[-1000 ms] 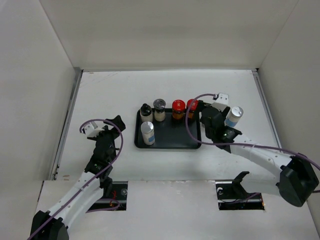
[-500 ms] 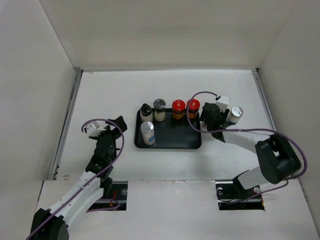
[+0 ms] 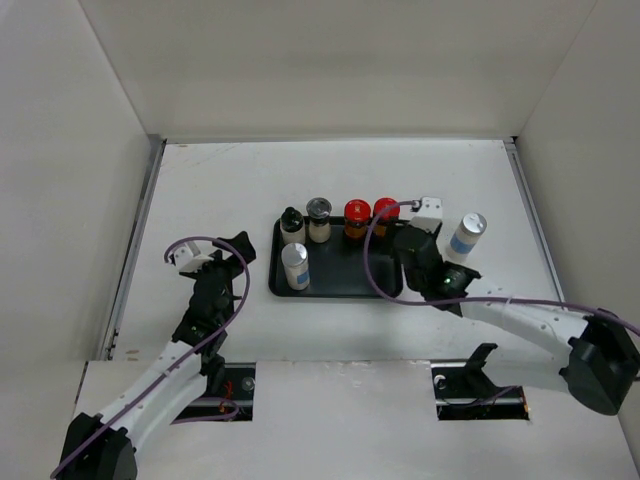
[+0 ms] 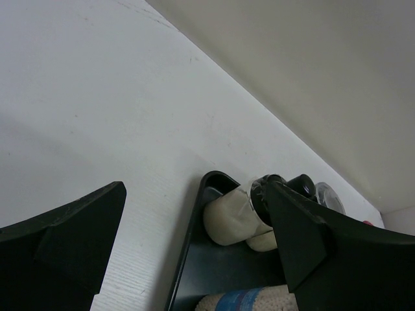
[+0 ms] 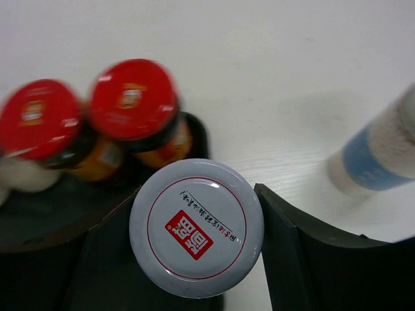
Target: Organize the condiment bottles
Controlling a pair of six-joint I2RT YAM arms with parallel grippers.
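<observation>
Five jars (image 3: 319, 218) stand on the tray (image 3: 340, 285), the right pincer (image 5: 200, 259) pinches a silver-topped jar (image 5: 196, 228) by the tray's right edge, one blue-labelled jar (image 3: 465, 236) waits on the bench (image 3: 480, 180), and the left pincer (image 4: 194, 243) hangs spread, empty.

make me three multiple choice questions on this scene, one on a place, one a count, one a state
1. Relative to the tray, the rightmost white-blue jar stands: A inside it; B on the table to its right; C on the table to its left
2. How many red-capped jars are on the tray? A one; B two; C four
3. The left tool is: A open and empty; B shut on a jar; C shut on the tray rim

1 B, it stands past the tray's right edge. 2 B, two red caps sit together in the back row. 3 A, its fingers spread around nothing.
</observation>
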